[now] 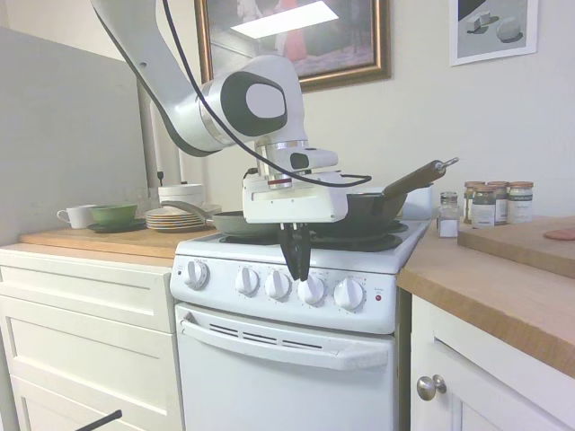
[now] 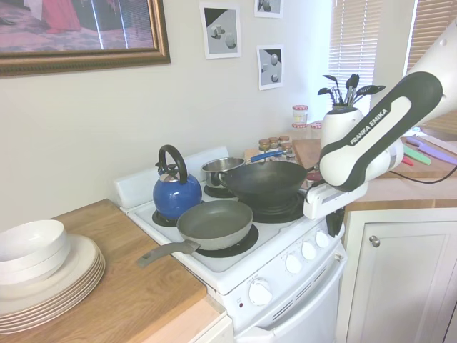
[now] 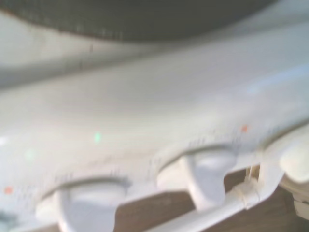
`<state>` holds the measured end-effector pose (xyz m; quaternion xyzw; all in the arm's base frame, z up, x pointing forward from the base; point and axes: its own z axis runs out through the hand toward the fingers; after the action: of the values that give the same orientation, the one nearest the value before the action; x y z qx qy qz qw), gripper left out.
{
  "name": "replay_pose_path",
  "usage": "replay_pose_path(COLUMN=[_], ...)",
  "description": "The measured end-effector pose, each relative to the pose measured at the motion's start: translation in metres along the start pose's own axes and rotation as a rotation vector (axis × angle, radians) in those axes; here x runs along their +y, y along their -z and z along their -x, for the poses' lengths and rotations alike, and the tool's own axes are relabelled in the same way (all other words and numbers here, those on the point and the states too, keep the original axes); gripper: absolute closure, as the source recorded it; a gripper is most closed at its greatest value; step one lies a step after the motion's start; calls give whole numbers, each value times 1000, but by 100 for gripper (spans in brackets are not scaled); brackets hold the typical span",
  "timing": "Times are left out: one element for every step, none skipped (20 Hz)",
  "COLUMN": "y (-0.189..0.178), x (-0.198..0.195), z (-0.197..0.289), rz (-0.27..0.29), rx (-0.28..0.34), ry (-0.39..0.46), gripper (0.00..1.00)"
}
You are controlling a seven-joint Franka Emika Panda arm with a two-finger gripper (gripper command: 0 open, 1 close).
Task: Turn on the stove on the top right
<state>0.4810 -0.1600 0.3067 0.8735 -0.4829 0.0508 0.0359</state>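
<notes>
The narrow white stove [image 1: 296, 359] has five round white knobs along its front panel, and a small red indicator light [image 1: 377, 297] sits at the right end. My gripper [image 1: 298, 272] points straight down in front of the panel. Its dark fingers are pressed together and shut on nothing. The tips hang between the third knob [image 1: 278, 285] and the fourth knob [image 1: 312, 289], just above them. In the second exterior view the gripper [image 2: 334, 223] is mostly visible below the arm. The blurred wrist view shows two knobs [image 3: 205, 174] close up.
On the burners sit a grey frying pan [image 2: 214, 223], a dark wok [image 2: 265, 182], a blue kettle [image 2: 176, 191] and a small pot [image 2: 221, 170]. Stacked plates [image 2: 50, 275] stand on the wooden counter beside the stove. Spice jars [image 1: 492, 205] line the other counter.
</notes>
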Motion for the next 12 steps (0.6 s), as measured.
replay_pose_path(y=[-1, -3, -5, -7, -8, -8, -8, -7, -7, -6, -6, -6], x=[-1, -2, -3, -3, -4, -5, -5, -6, -7, -9, -9, -10], z=[-2, -5, -7, -8, -10, -11, -12, -13, -13, -13, -12, -12], rz=[2, 4, 6, 8, 9, 9, 8, 7, 6, 4, 4, 3], rx=[0, 0, 0, 0, 0, 1, 2, 3, 4, 5, 5, 5], ry=[-1, -2, -3, -4, -5, -5, -5, -5, -4, -3, -2, 0], gripper=[100, 100, 100, 100, 100, 100, 100, 100, 100, 100, 100, 100])
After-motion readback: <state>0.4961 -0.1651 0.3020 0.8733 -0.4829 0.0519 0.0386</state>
